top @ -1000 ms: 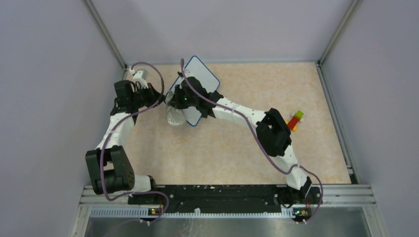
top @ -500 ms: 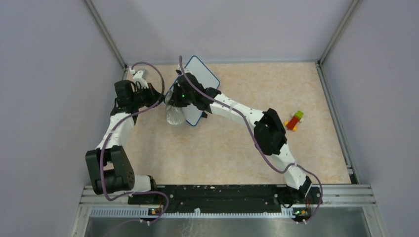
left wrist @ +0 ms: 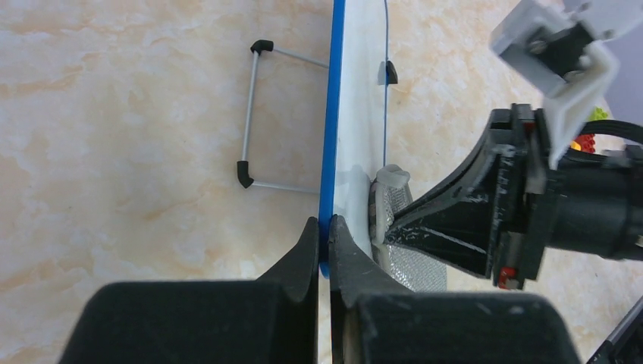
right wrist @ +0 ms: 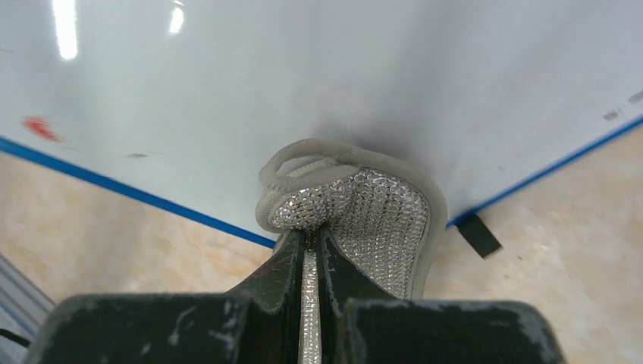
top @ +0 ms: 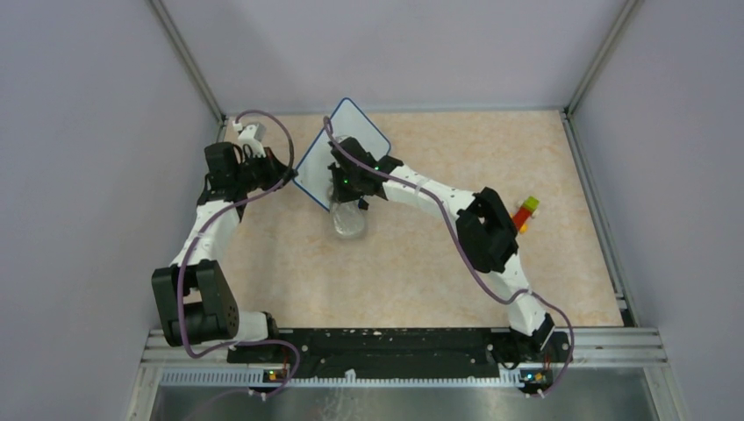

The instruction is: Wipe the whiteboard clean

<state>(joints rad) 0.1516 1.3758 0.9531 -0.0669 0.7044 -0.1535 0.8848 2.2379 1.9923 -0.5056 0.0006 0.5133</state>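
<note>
The whiteboard [top: 355, 123] stands tilted on its wire stand [left wrist: 249, 114] at the far left of the worktop [top: 421, 263], between the two arms. The left tool [left wrist: 322, 227] is pressed together on the board's blue rim and steadies it. The right tool [right wrist: 309, 241] pinches the glittery grey eraser pad [right wrist: 375, 216] and holds its curled upper lip against the white face, close to a lower corner. Most of the face seen from the right wrist looks wiped, but a small red smudge [right wrist: 38, 125] remains just above the rim further along, with a fainter dark speck near it. To do this stroke well, the pad should probably travel back along the lower rim toward that smudge with flat, steady pressure, not just its lip touching. The push should go squarely into the face, so the left tool's thin hold on the rim is not levered loose and the stand does not skid. Compared with half a second ago, in the overhead view the right tool has swung from the board's left-hand side toward the near right. The pad now hangs below the board's near corner instead of beside its left one. The board shows about as wide a face from above, and the left arm has barely shifted.
</note>
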